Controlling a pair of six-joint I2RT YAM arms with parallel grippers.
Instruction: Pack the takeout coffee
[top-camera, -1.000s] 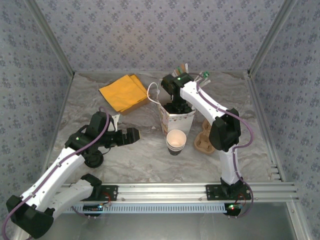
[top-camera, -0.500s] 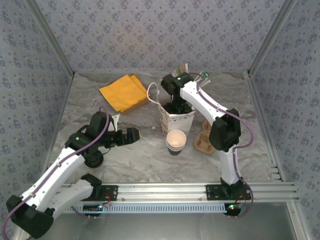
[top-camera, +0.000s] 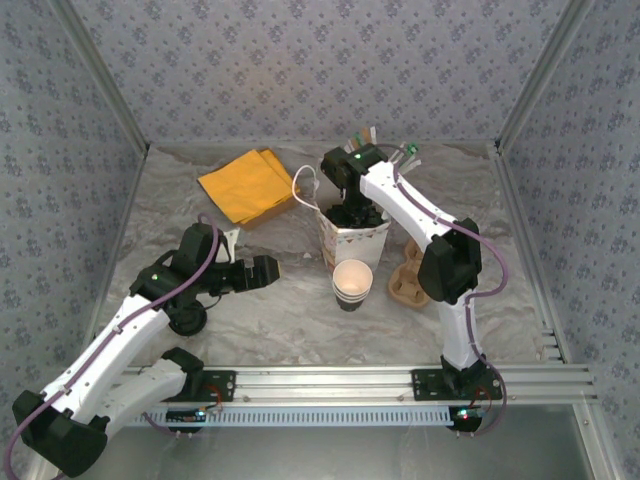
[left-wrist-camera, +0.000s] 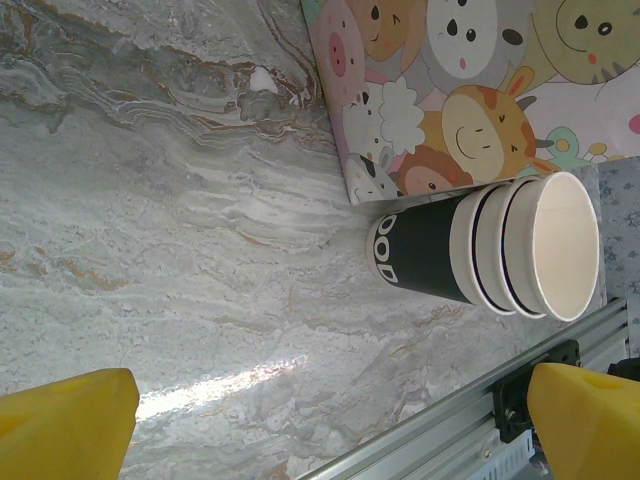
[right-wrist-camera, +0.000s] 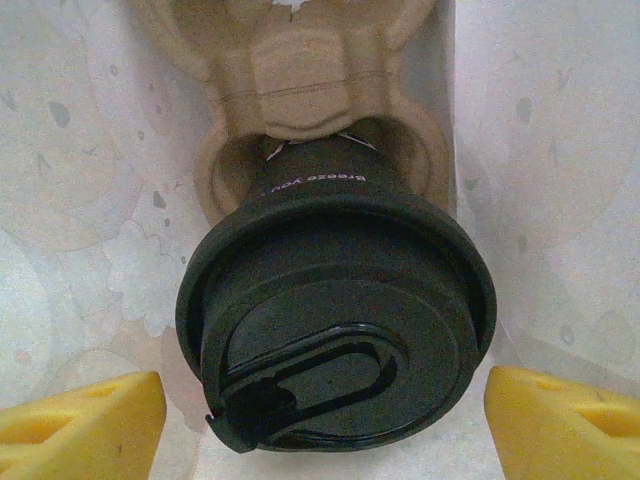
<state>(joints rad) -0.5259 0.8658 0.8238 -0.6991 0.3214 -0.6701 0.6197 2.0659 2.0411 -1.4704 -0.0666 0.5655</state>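
A stack of empty paper cups stands upright on the table in front of the cartoon-animal paper bag (top-camera: 340, 250). It has a cream inside, thin dark rings and a dark base. In the left wrist view the stack of paper cups lies ahead and right of my left gripper (left-wrist-camera: 335, 400), well apart from it. That left gripper (top-camera: 268, 272) hovers open and empty left of the cups. My right gripper (top-camera: 352, 215) reaches down into the bag's mouth. The right gripper (right-wrist-camera: 325, 400) is open, its fingers flanking a black-lidded dark cup (right-wrist-camera: 335, 320) seated in a cardboard carrier (right-wrist-camera: 300, 80).
A second brown cardboard carrier (top-camera: 410, 280) lies right of the bag, by the right arm. Yellow napkins (top-camera: 248, 185) sit at the back left. Straws (top-camera: 365, 135) poke up behind the right arm. The metal rail (left-wrist-camera: 440, 440) runs along the near edge.
The bag's string handle has shifted slightly to the left. Both arms and the paper cups stay where they were.
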